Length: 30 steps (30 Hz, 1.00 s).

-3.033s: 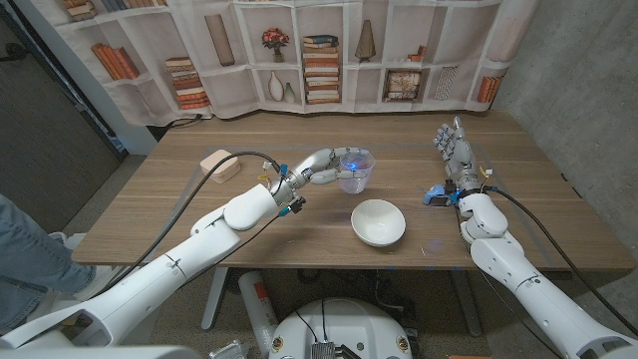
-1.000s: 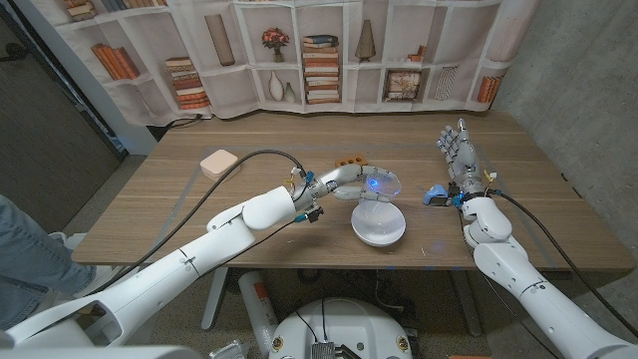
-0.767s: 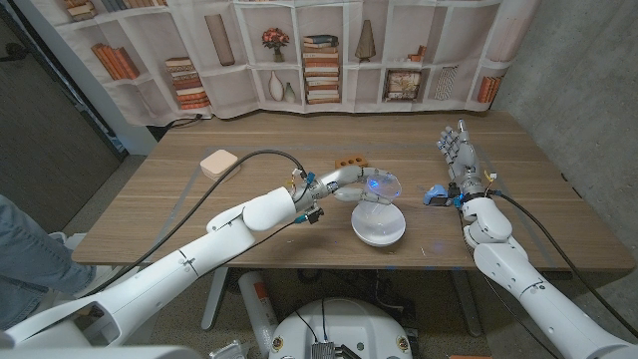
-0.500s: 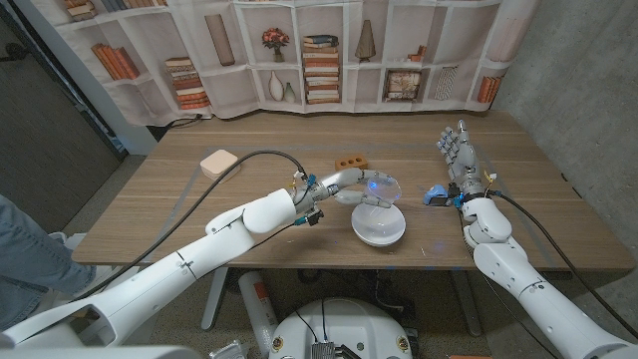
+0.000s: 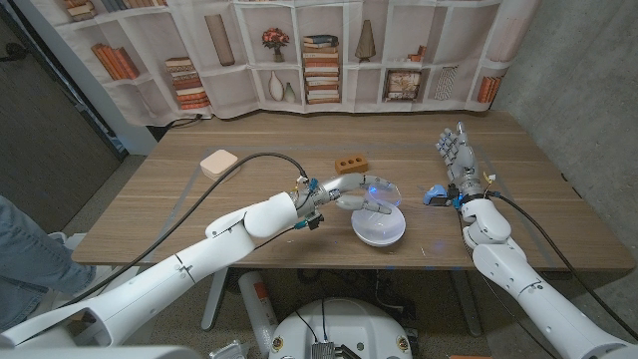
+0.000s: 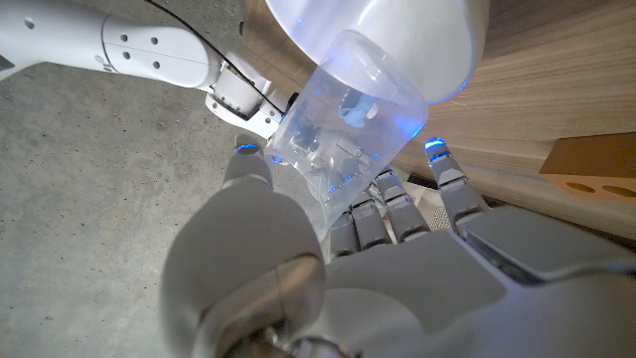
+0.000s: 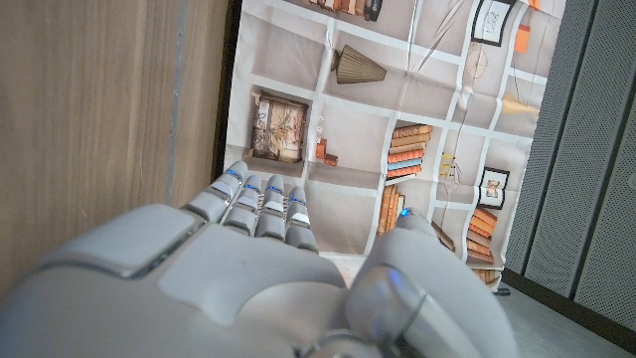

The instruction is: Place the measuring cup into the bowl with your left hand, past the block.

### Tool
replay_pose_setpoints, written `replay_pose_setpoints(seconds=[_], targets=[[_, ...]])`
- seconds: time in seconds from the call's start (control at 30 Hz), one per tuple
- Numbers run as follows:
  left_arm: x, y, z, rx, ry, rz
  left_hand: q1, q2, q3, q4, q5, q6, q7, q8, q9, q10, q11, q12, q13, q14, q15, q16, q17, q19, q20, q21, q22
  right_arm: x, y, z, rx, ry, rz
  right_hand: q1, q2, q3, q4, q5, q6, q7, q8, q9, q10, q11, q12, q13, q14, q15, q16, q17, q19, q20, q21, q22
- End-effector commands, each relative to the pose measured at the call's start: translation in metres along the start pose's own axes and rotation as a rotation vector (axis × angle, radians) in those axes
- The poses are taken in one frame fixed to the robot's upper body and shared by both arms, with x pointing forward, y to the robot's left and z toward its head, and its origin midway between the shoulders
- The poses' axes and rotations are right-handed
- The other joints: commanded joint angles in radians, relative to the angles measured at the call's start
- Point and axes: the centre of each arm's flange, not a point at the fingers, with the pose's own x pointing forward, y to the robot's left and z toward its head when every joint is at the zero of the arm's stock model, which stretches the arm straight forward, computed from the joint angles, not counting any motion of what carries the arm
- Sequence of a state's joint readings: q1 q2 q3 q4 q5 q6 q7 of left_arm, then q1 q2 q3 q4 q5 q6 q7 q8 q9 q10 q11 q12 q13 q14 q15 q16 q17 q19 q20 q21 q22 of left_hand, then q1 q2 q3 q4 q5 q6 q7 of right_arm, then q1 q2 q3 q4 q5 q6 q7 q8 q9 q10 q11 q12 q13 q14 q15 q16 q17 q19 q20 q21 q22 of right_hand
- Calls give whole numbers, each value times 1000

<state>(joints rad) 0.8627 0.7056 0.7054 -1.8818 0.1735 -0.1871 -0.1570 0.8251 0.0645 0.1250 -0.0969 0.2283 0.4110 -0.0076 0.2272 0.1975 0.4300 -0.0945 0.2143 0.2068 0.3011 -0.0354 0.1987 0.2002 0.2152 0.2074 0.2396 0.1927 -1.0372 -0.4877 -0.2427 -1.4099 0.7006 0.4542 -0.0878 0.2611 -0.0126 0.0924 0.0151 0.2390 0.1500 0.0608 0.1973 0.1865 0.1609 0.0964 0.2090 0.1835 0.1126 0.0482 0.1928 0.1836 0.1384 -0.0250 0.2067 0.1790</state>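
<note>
My left hand (image 5: 349, 191) grips the clear measuring cup (image 5: 377, 193), lit blue from inside, and holds it tilted over the far rim of the white bowl (image 5: 379, 229). In the left wrist view the fingers (image 6: 383, 204) wrap the cup (image 6: 343, 119), whose far end sits against the bowl (image 6: 397, 30). The orange-brown block (image 5: 349, 163) with holes lies on the table just behind the hand; its edge (image 6: 596, 174) appears beside my fingers. My right hand (image 5: 457, 155) stands upright at the table's right side, fingers straight, holding nothing.
A pale pink block (image 5: 215, 163) lies at the far left of the wooden table (image 5: 259, 150). A bookshelf backdrop (image 5: 319, 50) hangs behind the table. The right wrist view looks over my right hand (image 7: 248, 268) along the table (image 7: 99, 99) to that backdrop.
My left hand has carried the cup toward me from over the block to above the bowl and lowered it. The block has come into view. The right hand stayed still.
</note>
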Motion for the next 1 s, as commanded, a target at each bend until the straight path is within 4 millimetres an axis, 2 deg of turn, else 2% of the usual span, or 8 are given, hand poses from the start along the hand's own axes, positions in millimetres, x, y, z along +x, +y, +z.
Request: replay_pose_setpoints(seconds=[0.03, 0.43, 1.0], targets=[[-1, -6, 3, 41, 33, -25, 3, 10, 5, 5, 7, 28, -27, 0, 2, -4, -2, -1, 2, -5, -1, -3, -1, -9, 6, -3, 4, 0, 1, -3, 6, 6, 1, 0, 5, -4, 2, 0, 4, 0, 0, 3, 8, 0, 4, 3, 1, 3, -2, 3, 4, 7, -1, 2], [-1, -12, 6, 142, 78, 4, 1, 10, 4, 5, 8, 25, -26, -3, 2, -10, 1, -3, 2, -10, 3, -4, -1, -23, 6, -10, 3, -1, -1, -9, 13, 17, -2, 0, 6, -5, 1, 0, 4, 0, 0, 3, 7, -1, 3, 3, 1, 4, -3, 3, 5, 7, -2, 3], [7, -17, 2, 138, 97, -24, 1, 11, 4, 6, 9, 22, -28, -5, 2, -16, -1, -6, 3, -15, 1, -4, -1, -29, 6, -13, 3, -2, -4, -14, 17, 28, -10, -1, 7, -7, 1, 0, 3, 0, -1, 3, 7, -2, 3, 3, 1, 3, -3, 3, 5, 8, -3, 3]])
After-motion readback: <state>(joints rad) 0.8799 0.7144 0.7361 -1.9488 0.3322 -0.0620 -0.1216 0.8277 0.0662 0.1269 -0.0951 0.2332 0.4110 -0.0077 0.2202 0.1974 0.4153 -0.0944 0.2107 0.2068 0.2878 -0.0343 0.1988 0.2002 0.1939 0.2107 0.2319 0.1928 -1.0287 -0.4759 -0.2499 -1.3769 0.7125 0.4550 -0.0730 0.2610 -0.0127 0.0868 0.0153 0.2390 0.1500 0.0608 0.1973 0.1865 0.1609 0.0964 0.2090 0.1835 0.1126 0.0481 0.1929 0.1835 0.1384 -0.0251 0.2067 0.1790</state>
